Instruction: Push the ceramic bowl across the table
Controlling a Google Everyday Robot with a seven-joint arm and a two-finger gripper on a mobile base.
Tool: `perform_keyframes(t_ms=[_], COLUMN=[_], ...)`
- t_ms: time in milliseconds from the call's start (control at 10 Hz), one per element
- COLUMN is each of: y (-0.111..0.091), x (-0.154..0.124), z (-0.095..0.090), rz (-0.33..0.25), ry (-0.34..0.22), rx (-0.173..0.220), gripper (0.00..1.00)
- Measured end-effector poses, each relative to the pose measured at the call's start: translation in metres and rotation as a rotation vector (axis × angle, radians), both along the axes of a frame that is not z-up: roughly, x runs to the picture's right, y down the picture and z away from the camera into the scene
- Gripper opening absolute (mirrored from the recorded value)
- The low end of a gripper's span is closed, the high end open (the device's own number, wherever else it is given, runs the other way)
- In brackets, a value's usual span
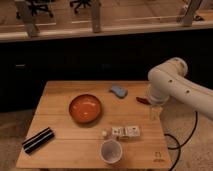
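1. My fingers [156,114] hang from the end of my white arm [175,85] at the right of the frame, over the right edge of the desk [60,117]. I cannot tell whether they are spread or closed.
2. The bowl [85,108] sits left of centre on the desk, upright, well apart from my fingers, and nothing touches it.
3. A blue thing [118,91] lies near the far edge, up and to the right of the bowl.
4. A red thing [142,100] lies just beside my arm, partly hidden behind it.
5. A white cup [110,151] stands near the front edge, below the bowl and to its right.
6. A pale packet [125,131] lies between the cup and the bowl, slightly to the right.
7. A black bar [38,140] lies slanted at the lower left corner of the desk.
8. A small mark [158,155] shows near the lower right corner.
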State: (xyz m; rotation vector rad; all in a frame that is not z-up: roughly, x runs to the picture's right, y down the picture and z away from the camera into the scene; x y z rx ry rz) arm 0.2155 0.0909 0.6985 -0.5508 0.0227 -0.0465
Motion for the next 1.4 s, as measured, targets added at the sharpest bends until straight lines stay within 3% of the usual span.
perform_keyframes(t_ms=[300, 1400], y=[-0.003, -0.018], x=[-0.007, -0.078], z=[0.005, 0.032], rz=[-0.018, -0.13], ry=[-0.002, -0.057], rx=[0.005, 0.009], gripper=[0.8, 0.8])
